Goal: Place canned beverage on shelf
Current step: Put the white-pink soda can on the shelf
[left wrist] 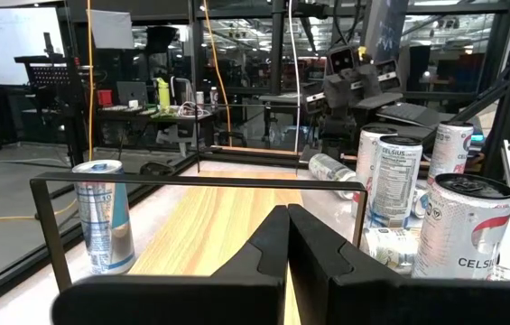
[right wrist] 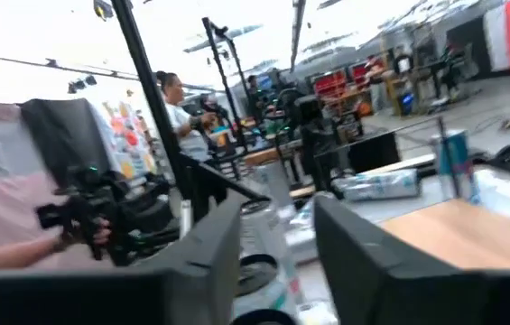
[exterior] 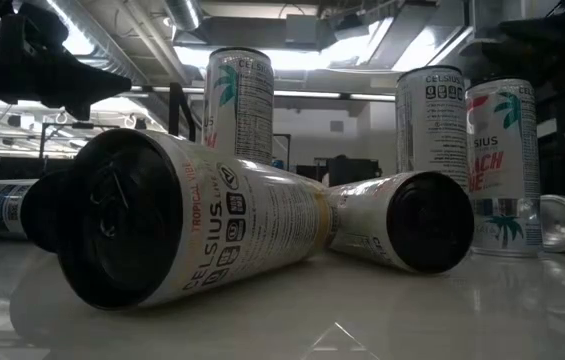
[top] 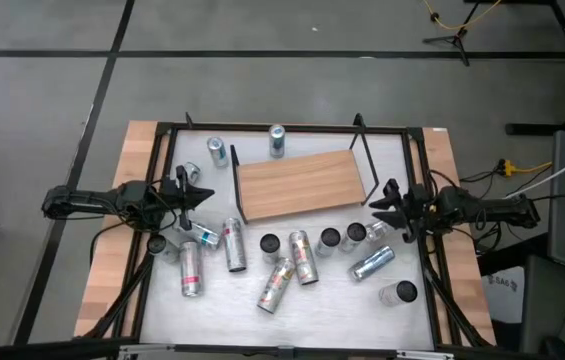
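The shelf [top: 300, 185] is seen lying on the table [top: 332, 300] between the two arms, its long axis running from one arm to the other, and no can is seen on its board. The right gripper [top: 386, 207] is held at the shelf's right end, and its fingers [right wrist: 202, 262] are seen spread with a gap between them; nothing can be made out as pinched. An upright can [top: 354, 233] stands below and ahead of these fingers, on the side away from the shelf, with more cans [top: 302, 257] lying farther off along the table. The left gripper [top: 198, 196] is held at the shelf's left end with its fingers [left wrist: 268, 248] pressed together and empty, pointed along the board. The right arm is judged the nearer to the upright cans, so the next grasp is likely its own.
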Motion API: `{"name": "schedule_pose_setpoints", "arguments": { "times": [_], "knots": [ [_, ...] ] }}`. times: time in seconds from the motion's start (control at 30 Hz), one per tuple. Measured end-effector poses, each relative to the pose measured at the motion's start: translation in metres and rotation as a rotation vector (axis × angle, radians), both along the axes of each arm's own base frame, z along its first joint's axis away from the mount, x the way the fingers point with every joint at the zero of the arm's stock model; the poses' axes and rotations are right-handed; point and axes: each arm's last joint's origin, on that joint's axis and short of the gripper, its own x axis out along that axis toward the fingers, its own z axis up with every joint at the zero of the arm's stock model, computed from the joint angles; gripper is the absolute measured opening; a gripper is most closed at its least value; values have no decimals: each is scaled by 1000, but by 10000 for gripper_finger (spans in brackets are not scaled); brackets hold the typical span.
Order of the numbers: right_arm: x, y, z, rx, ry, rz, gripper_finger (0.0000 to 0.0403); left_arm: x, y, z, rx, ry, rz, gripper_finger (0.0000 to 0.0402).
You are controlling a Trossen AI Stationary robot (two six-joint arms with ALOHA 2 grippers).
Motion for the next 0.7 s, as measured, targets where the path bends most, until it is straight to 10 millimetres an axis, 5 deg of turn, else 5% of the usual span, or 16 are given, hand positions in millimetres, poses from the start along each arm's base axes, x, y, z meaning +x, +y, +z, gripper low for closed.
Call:
{"name": "schedule_pose_setpoints", "arguments": {
  "times": [0.33, 0.7],
  "knots": [
    [-4, 1, 14, 39, -36, 47, 309, 0, 0, 0, 0, 0, 0, 2],
    [-21, -1, 73, 51, -180, 47, 312, 0, 0, 0, 0, 0, 0, 1]
  ]
}}
